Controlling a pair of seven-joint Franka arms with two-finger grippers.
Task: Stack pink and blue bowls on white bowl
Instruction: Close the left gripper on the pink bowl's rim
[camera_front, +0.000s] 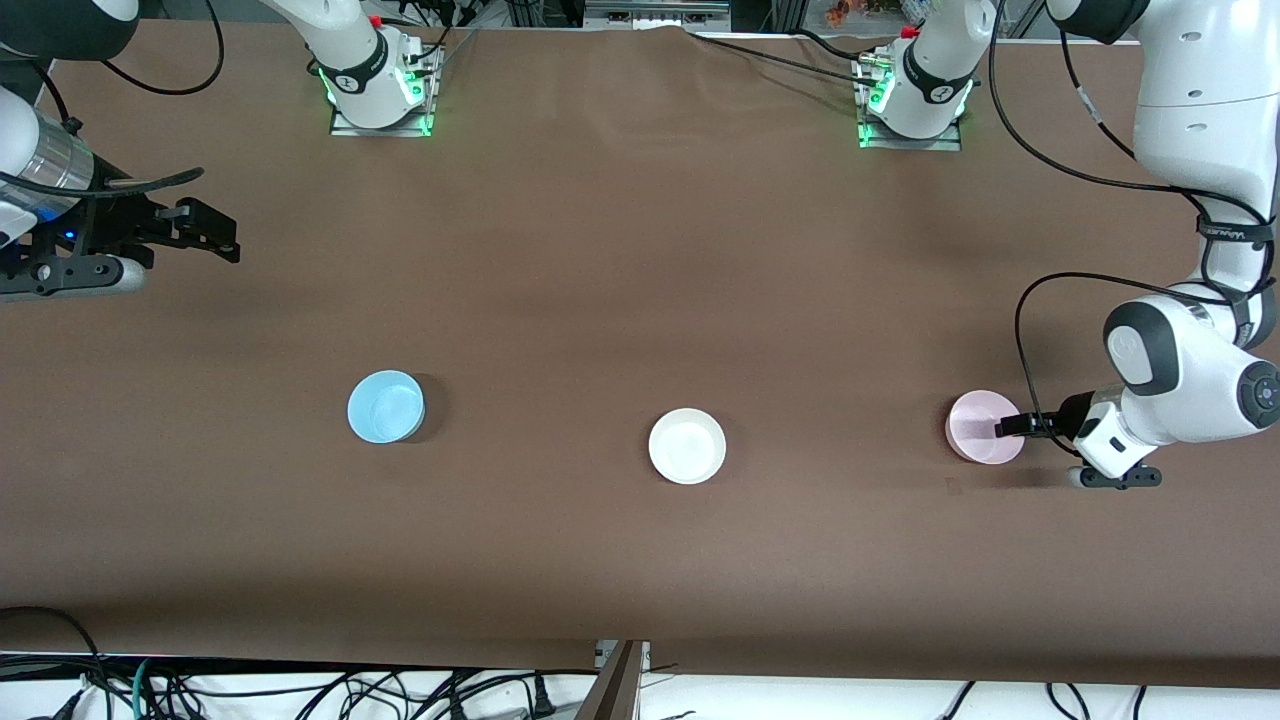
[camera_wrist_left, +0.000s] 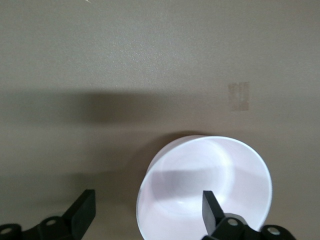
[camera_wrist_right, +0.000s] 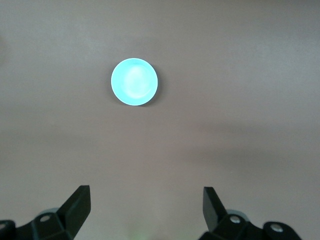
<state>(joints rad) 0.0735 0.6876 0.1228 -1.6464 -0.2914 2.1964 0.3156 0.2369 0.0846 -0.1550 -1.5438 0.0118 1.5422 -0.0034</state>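
The pale pink bowl (camera_front: 980, 428) sits upright on the brown table near the left arm's end; it also shows in the left wrist view (camera_wrist_left: 210, 190). My left gripper (camera_front: 1008, 428) (camera_wrist_left: 148, 207) is open and low at this bowl. One finger (camera_wrist_left: 212, 207) is inside the bowl and the other (camera_wrist_left: 85, 207) is outside, with the rim between them. The white bowl (camera_front: 687, 446) sits mid-table. The sky blue bowl (camera_front: 386, 406) (camera_wrist_right: 134, 82) sits toward the right arm's end. My right gripper (camera_front: 222, 240) (camera_wrist_right: 146, 200) is open and empty, raised over the table at the right arm's end.
The two arm bases (camera_front: 380, 95) (camera_front: 912, 105) stand along the table's edge farthest from the front camera. A small tape mark (camera_wrist_left: 239, 96) lies on the table beside the pink bowl. Cables (camera_front: 300, 690) hang below the table's near edge.
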